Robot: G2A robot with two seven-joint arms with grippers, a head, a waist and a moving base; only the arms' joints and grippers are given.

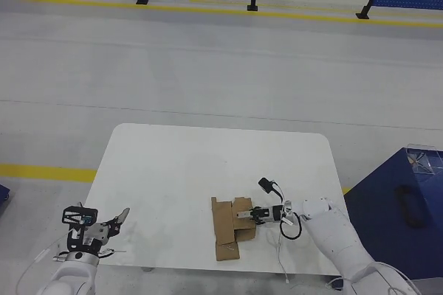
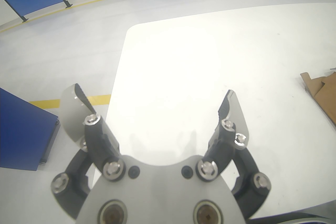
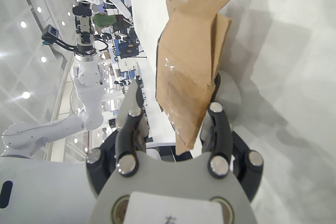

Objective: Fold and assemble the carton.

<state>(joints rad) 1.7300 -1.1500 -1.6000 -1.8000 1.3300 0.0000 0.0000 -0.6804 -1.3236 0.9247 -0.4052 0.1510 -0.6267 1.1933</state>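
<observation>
Right gripper (image 3: 176,83) half open, straddling carton (image 3: 189,51) flap, apparently unclamped, at surface (image 1: 192,162) five o'clock. Left gripper (image 2: 153,89) wide open, empty, at eight o'clock.

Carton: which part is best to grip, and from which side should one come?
Probably its right edge, approached from the robot's right, low along the table. The carton lies flat, so only a thin edge can be pinched, and that edge seems slightly lifted. The right end effector is open astride it.
</observation>
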